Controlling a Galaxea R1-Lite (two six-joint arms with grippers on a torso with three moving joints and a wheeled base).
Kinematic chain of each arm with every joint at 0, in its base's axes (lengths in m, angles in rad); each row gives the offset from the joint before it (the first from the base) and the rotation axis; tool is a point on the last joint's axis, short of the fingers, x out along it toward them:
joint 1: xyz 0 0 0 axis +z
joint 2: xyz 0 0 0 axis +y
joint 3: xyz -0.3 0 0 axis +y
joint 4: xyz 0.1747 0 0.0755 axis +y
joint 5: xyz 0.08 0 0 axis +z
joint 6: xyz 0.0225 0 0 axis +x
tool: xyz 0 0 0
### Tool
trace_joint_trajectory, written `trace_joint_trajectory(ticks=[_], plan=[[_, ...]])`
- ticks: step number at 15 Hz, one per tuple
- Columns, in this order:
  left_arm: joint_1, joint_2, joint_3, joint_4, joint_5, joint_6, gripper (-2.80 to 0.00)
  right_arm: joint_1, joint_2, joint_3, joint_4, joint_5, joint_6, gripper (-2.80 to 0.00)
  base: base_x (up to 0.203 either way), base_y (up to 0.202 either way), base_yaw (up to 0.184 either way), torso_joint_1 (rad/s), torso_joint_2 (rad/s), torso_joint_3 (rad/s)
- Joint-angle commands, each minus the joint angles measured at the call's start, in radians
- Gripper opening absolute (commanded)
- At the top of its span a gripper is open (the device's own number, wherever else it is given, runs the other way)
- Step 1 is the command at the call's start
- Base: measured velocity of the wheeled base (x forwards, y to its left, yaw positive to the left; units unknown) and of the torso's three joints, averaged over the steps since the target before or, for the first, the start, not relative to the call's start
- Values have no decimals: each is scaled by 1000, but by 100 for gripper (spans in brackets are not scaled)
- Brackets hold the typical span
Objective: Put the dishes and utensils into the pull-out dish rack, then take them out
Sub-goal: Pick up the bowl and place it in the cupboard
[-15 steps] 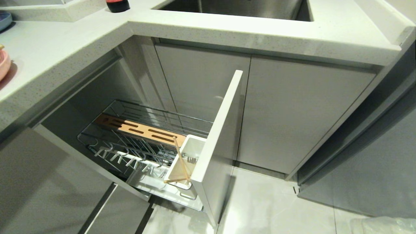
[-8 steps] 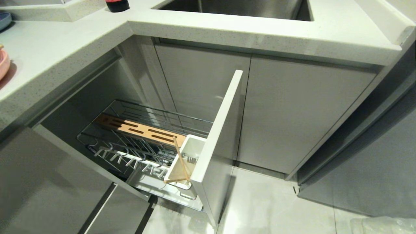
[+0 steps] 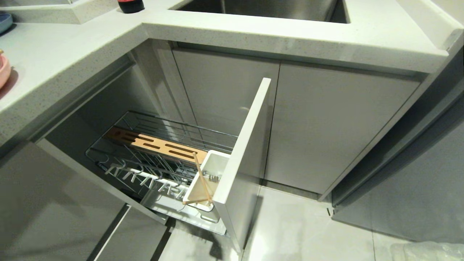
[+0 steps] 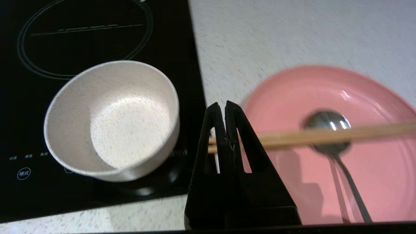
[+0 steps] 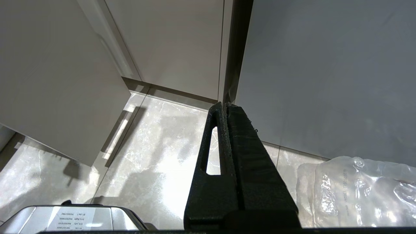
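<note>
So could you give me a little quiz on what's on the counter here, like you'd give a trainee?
1. True or false: the cream bowl stands on the pink plate.
2. What lies in the plate, under the chopsticks? A) a fork B) a spoon C) a knife
3. One word: is the left pincer, which hangs between bowl and plate, open or shut?

Key:
1. False. The bowl stands on the black hob, beside the plate.
2. B.
3. Shut.
</note>
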Motion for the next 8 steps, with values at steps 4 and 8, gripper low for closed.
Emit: trace_joint_trajectory(ticks=[4, 8], plan=[[103, 104, -44, 42, -8, -51, -280, 0, -1, 0, 0, 0, 0, -280, 0, 0, 0, 0, 0, 0], [166, 112, -45, 44, -25, -52, 0, 0, -1, 0, 0, 0, 0, -280, 0, 0, 0, 0, 0, 0]])
